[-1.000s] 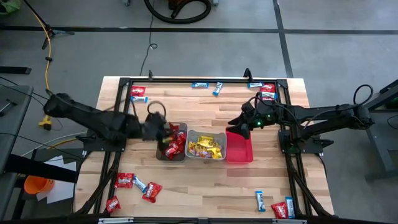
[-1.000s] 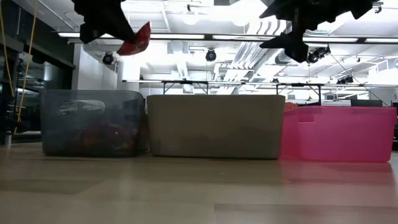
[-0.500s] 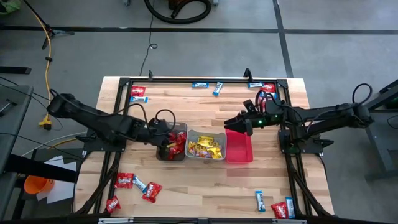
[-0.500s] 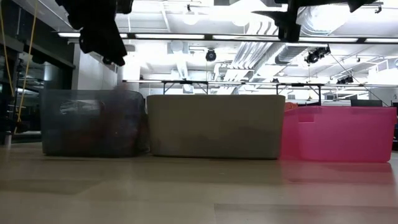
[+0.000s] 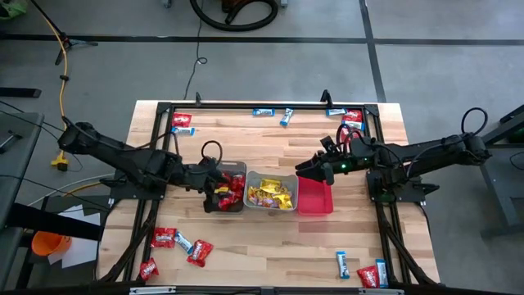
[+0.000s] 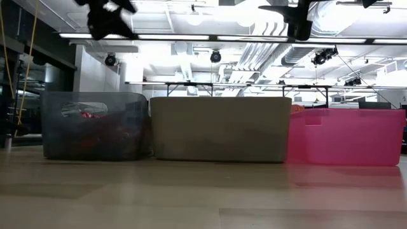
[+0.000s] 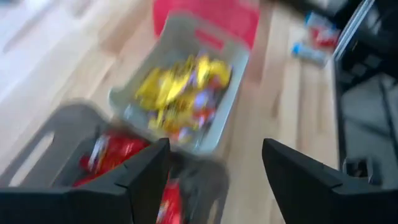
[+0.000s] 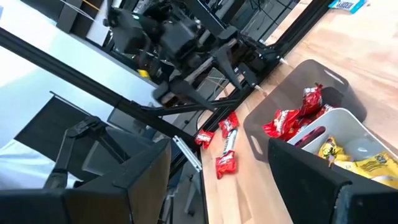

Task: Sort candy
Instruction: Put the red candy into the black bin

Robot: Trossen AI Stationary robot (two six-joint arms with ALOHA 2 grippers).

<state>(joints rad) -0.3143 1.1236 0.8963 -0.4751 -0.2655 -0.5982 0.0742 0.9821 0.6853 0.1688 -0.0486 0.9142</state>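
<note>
Red, yellow and blue-and-white shiny wrapped candy (image 5: 175,239) is seen scattered at the table (image 5: 270,238) corners and piled in 2 of 3 bins (image 5: 273,190). Left gripper (image 5: 214,174) is held open over the red-filled bin; right gripper (image 5: 313,168) open above the pink one.

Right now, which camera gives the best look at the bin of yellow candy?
The high view: it looks straight down into the middle bin, showing the yellow candy between its two neighbours. The left wrist view shows the bin closer but blurred. The low view shows only its side wall. The right wrist view catches one corner.
</note>
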